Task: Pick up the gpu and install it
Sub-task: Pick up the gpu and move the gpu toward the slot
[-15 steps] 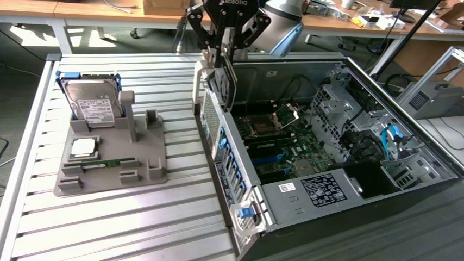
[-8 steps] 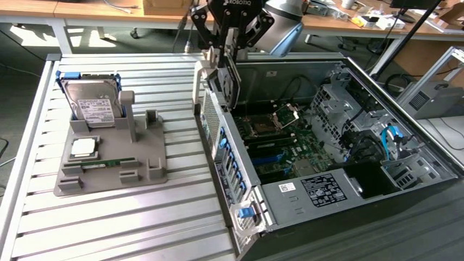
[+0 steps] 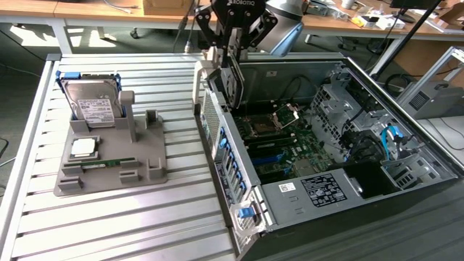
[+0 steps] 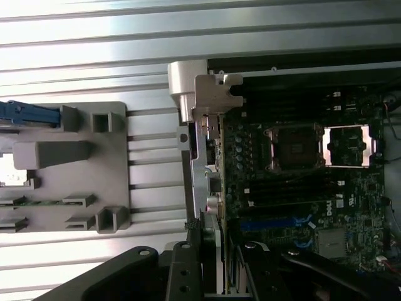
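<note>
The gpu (image 3: 232, 81) is a thin dark card hanging upright, edge-on, with my gripper (image 3: 233, 50) shut on its upper part. It hovers at the far end of the open computer case (image 3: 217, 142), just inside the case's rear wall and above the motherboard (image 3: 284, 145). In the wrist view the gpu (image 4: 210, 157) appears edge-on. Its silvery bracket (image 4: 202, 103) is at the card's far end, near the top of the view. My gripper (image 4: 216, 244) clamps the card between its dark fingers. I cannot tell whether the card's lower edge touches the board.
A grey holder (image 3: 108, 163) on the exterior view's left carries a boxy hard drive (image 3: 93, 106), a processor chip (image 3: 83, 147) and a green memory stick (image 3: 108, 162). All rest on a slatted aluminium table (image 3: 130, 223). Desks with clutter line the back.
</note>
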